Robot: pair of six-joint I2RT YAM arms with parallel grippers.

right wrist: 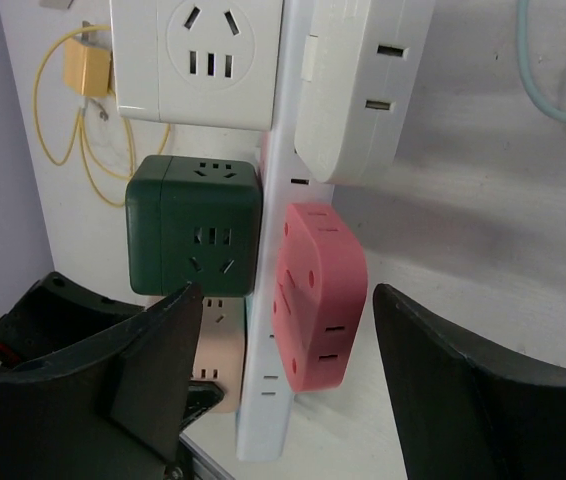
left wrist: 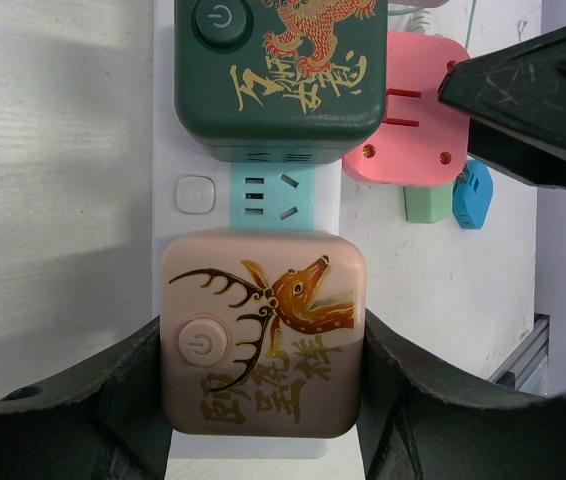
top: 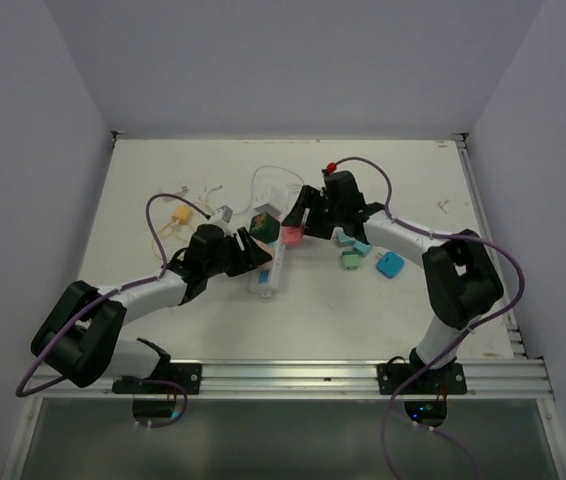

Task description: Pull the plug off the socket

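Observation:
The socket, a long white power strip [top: 269, 274], lies mid-table; a blue outlet [left wrist: 273, 196] shows on it. A beige-pink cube adapter with a deer picture [left wrist: 263, 335], a dark green cube [left wrist: 281, 70] and a flat pink plug [left wrist: 403, 105] sit in it. My left gripper [left wrist: 263, 350] is shut on the beige-pink cube, fingers against both its sides. My right gripper [right wrist: 283, 380] is open, its jaws wide on either side of the strip [right wrist: 268, 400] and the pink plug [right wrist: 318, 295], touching neither. In the top view it [top: 301, 215] hangs just above the pink plug [top: 292, 236].
A white cube adapter [right wrist: 198, 60] and a white flat plug [right wrist: 348, 90] sit at the strip's far end. A yellow plug with cord [top: 179, 215] lies left. Small teal, green and blue plugs [top: 390, 264] lie right. A metal rail [top: 488, 230] runs along the near edge.

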